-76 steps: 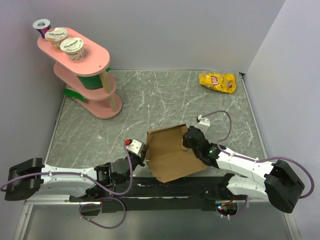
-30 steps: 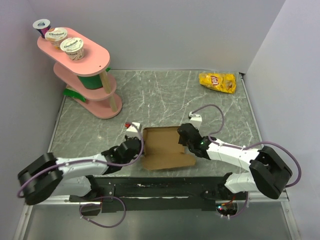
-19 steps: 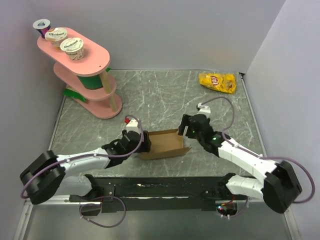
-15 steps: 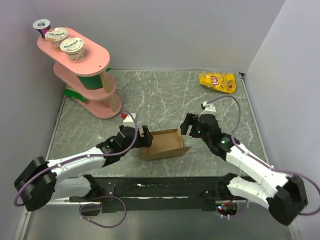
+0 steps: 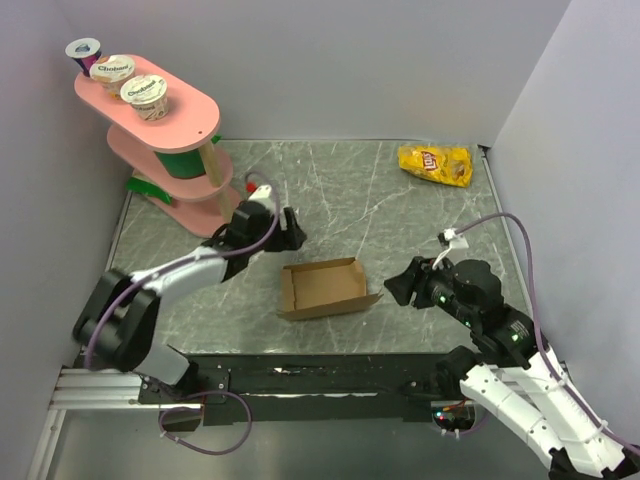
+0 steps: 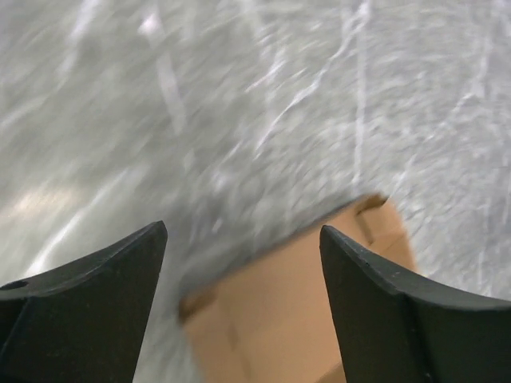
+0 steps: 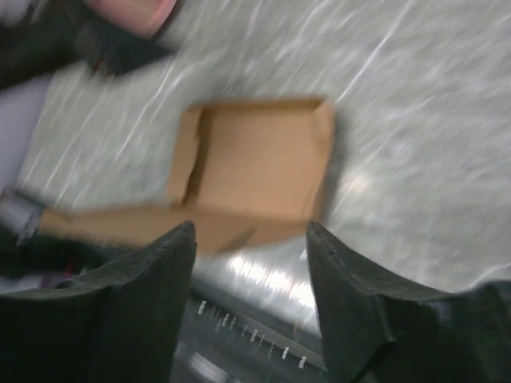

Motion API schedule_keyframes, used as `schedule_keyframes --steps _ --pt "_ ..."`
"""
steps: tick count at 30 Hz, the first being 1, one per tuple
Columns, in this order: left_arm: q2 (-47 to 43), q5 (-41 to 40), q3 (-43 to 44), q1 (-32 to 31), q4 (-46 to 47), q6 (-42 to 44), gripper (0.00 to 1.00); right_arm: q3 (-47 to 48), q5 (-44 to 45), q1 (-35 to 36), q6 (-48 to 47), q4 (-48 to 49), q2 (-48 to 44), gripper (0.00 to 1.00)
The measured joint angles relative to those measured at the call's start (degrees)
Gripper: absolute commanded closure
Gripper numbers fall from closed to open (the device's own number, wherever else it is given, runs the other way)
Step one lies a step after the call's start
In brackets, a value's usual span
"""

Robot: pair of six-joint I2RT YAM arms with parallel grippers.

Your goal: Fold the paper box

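From where I stand, the paper box (image 5: 322,288) sits alone on the grey marbled table (image 5: 400,220) as a shallow open tray, and neither arm is touching it. The left gripper (image 5: 290,232) hangs off the box's far-left corner, near it but apart. Its wrist view shows the fingers (image 6: 88,303) spread wide with only tabletop between them and a corner of brown cardboard just below and ahead. The right gripper (image 5: 392,290) is level with the box's right end, a short gap away and pointed at it. Its own camera has the whole tray ahead of parted, empty jaws, though that view is blurred. I'd guess both tools stand open and clear so the cardboard can show whether its walls hold up unaided. The far and left walls look upright, while a small tab pokes out at the corner nearest the right gripper. The large lid flap along the long near side is still open. What remains is to fold that flap up and over. The pink tiered stand (image 5: 170,150) is behind the left gripper, and the yellow chip bag (image 5: 435,163) lies well beyond the right one.
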Motion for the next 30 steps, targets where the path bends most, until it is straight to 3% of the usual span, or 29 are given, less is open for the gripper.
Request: schedule_keyframes --steps 5,8,11,15,19,23,30 --pt "12.07 6.25 8.55 0.33 3.56 1.44 0.30 -3.67 -14.47 1.92 2.14 0.28 -0.74 0.47" --pt "16.55 9.38 9.51 0.48 5.03 1.36 0.34 -9.35 -20.04 9.81 4.59 5.60 2.21 0.45" --pt "18.16 11.21 8.24 0.63 6.32 0.96 0.37 -11.56 -19.63 17.03 6.78 9.70 10.08 0.43" --pt "16.31 13.07 1.07 0.68 10.34 -0.57 0.39 -11.96 -11.72 18.58 10.73 13.35 16.92 0.40" --pt "9.70 14.51 -10.23 0.39 14.53 -4.42 0.39 -15.58 -3.21 14.49 13.38 19.54 17.18 0.36" --pt "1.11 12.92 -18.03 -3.93 16.17 -8.72 0.39 -19.56 -3.58 1.66 12.70 28.94 20.41 0.35" --pt "-13.68 6.91 -25.38 -15.85 16.26 -16.83 0.36 -11.63 -11.91 -9.14 6.60 43.52 42.58 0.34"
